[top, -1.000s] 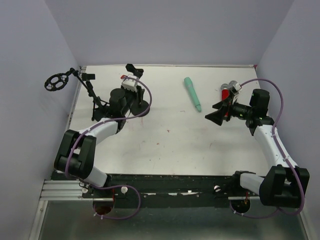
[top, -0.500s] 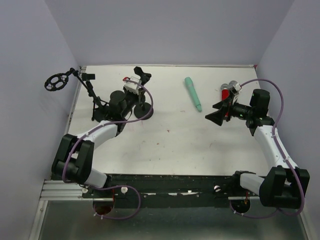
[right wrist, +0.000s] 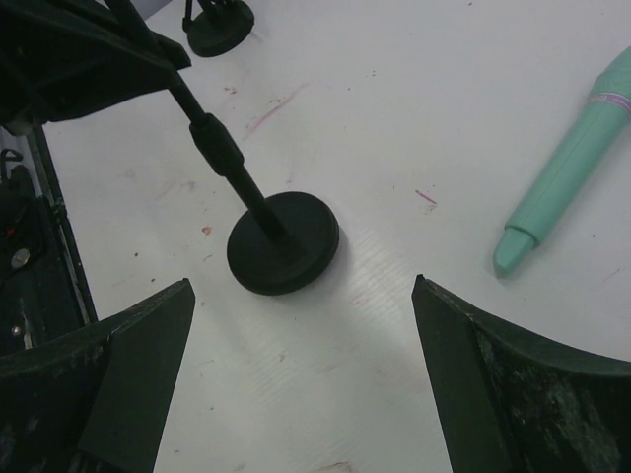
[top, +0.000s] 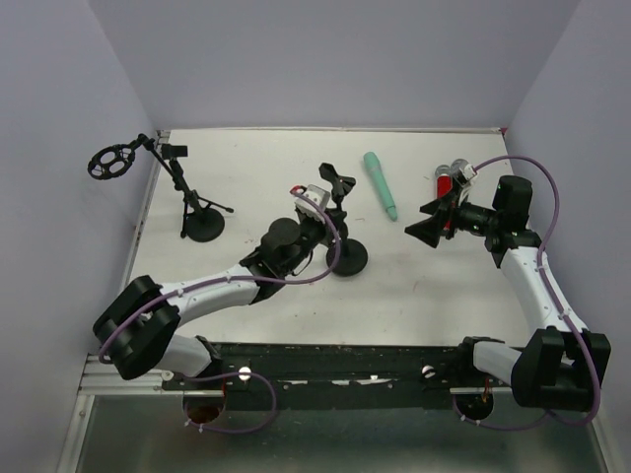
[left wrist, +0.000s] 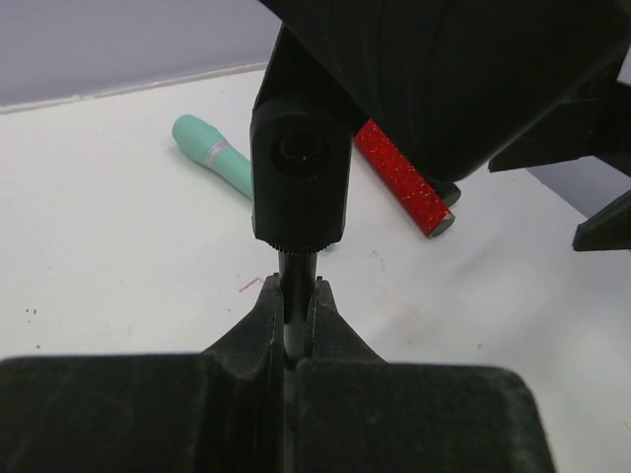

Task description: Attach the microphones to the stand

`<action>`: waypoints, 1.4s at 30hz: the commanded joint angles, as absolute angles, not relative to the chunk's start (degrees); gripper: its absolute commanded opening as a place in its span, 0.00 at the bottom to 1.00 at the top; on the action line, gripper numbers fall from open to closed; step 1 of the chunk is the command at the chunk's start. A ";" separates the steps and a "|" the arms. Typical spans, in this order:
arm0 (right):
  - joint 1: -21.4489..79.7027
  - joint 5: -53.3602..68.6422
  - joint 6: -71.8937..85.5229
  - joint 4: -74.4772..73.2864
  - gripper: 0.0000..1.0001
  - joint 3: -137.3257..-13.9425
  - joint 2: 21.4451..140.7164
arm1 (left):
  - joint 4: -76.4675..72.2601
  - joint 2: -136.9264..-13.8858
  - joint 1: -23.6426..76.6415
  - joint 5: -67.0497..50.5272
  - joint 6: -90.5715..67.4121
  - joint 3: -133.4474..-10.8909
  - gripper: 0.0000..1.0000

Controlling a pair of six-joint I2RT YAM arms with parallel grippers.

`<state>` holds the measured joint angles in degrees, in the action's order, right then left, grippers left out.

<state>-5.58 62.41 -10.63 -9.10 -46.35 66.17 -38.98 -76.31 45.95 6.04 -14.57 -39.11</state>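
The left arm has swung in toward the middle of the table and dragged the round-based stand [top: 345, 258] along, from the far-left area to a spot near the centre. The right arm has not shifted.

Nearest, the left gripper [left wrist: 298, 296] is clenched on the stand's thin black pole, one matt black finger pressed against each side. In the left wrist view the stand's blocky swivel joint fills the space just above the fingers, and its clip is cut off by the top of the picture. The base is a flat, dull black disc sitting on the white table [top: 394, 296], whose surface is lightly ribbed and scuffed with small reddish marks.

To the right, the right gripper [top: 422, 225] hangs with its fingers spread wide, holding nothing and pointing toward the stand.

Just past the stand lies the mint-green microphone [top: 380, 184], smooth and plastic-looking, tapering to its tail, with a pale band below the head. The red microphone [left wrist: 399, 177] lies farther right, its body glittery with a dark end cap. The right gripper covers part of it from above. A second microphone [top: 457, 165] shows only a silver mesh head beside it, with the body hidden.

At the far left stands another stand [top: 202, 229], whose ring-shaped holder reaches out past the table edge.
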 commanded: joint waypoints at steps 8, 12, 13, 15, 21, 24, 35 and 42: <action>-5.27 61.35 -12.13 -9.40 1.00 -47.02 65.21 | -55.71 -87.88 56.77 37.34 -9.59 -45.70 0.00; -5.27 61.17 -12.22 -9.32 1.00 -46.85 65.21 | -54.76 -89.38 57.66 38.06 -10.89 -46.58 0.00; -5.27 61.17 -12.22 -9.32 1.00 -46.85 65.21 | -53.97 -89.21 57.66 37.53 -11.68 -46.50 0.00; -5.27 61.17 -12.22 -9.32 1.00 -46.85 65.21 | -52.31 -89.12 57.66 36.39 -12.48 -46.67 0.04; -5.27 61.00 -12.30 -9.23 1.00 -46.76 65.30 | -46.59 -86.93 57.57 33.93 -14.85 -46.50 0.66; -5.27 60.56 -12.39 -9.23 1.00 -46.85 65.48 | -43.08 -84.39 57.66 31.39 -15.47 -45.79 0.76; -5.45 56.78 -11.43 -8.62 1.00 -46.85 65.92 | -27.00 -64.80 54.60 11.91 -16.61 -37.71 0.94; -5.36 46.87 -4.76 -3.17 1.00 -45.35 66.53 | -7.59 -56.96 31.92 -22.21 -25.32 -45.15 0.99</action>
